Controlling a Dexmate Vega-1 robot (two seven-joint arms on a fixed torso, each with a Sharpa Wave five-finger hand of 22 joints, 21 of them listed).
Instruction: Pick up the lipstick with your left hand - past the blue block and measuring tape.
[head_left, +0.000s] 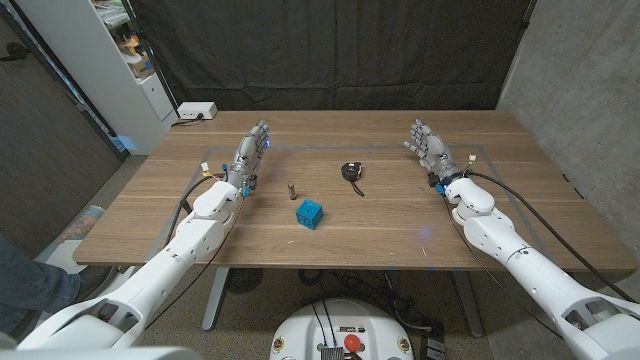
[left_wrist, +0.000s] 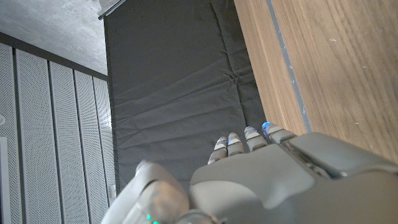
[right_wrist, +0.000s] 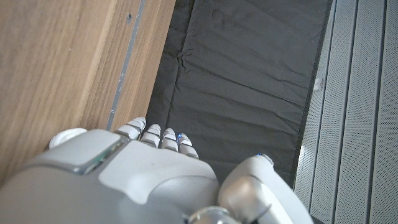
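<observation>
My left hand hovers edge-down above the table's left side, fingers extended and close together, holding nothing. From my left wrist I see the back of that hand with fingertips reaching toward the black curtain beyond the wooden table; nothing lies between the fingers.

My right hand mirrors it on the right side, fingers slightly apart, empty, well away from everything. The right wrist view shows its back against the table's wood and the black curtain. I judge it is parked there to stay out of the job.

The target, a small dark upright lipstick tube, stands near my left hand, just inboard of my wrist. It looks narrow and tall, so likely easy to tip with a careless brush.

The blue cube-shaped block sits nearer the table's front edge, a little to the right of the lipstick, apart from it. The black measuring tape, with a short strap trailing, lies farther right toward the centre.

Judgement: the reach has not begun. Since the lipstick stands beside my left forearm, I would need to draw the hand back and turn inward, then pinch it near the top. The block and tape seem clear of that path.
</observation>
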